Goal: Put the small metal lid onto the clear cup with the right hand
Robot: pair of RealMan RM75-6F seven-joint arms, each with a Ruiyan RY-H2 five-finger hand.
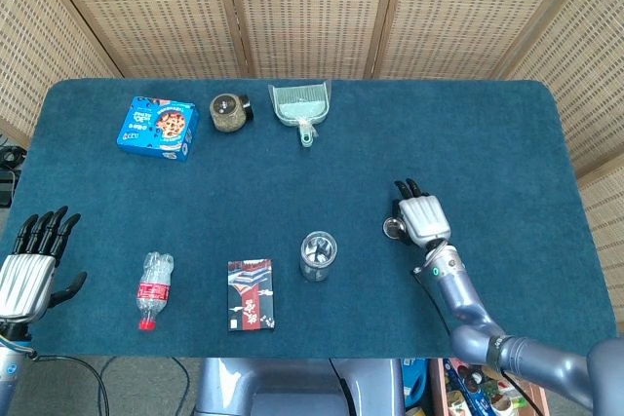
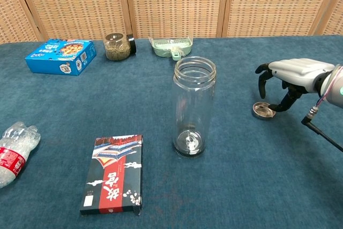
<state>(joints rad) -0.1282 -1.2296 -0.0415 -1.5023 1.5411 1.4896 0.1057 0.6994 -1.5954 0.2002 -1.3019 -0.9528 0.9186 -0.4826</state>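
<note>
The right hand hangs low over the small metal lid, palm down, its fingers curled over the far side and the thumb reaching down at the near side; it grasps nothing yet, and from the chest view I cannot tell whether any fingertip is touching the rim. The lid lies flat on the blue counter, hollow side up, just beside the hand's inner edge in the head view, with the hand partly over it. The step in hand looks to be the pick-up, and it calls for care: the lid is thin and low, so the fingertips should come right down to the cloth and close on opposite edges of the rim, thumb against fingers, rather than press from above, which would likely only pin it or make it skid. Once pinched, it should be lifted level and high, since the clear cup stands tall and upright, well apart toward the robot's left, and its open mouth sits well above the counter. Coming down from straight above should avoid knocking the cup sideways. The lid may need turning over to seat properly, though that cannot be judged here. The left hand is held open above the counter near its left edge, far from all this.
</note>
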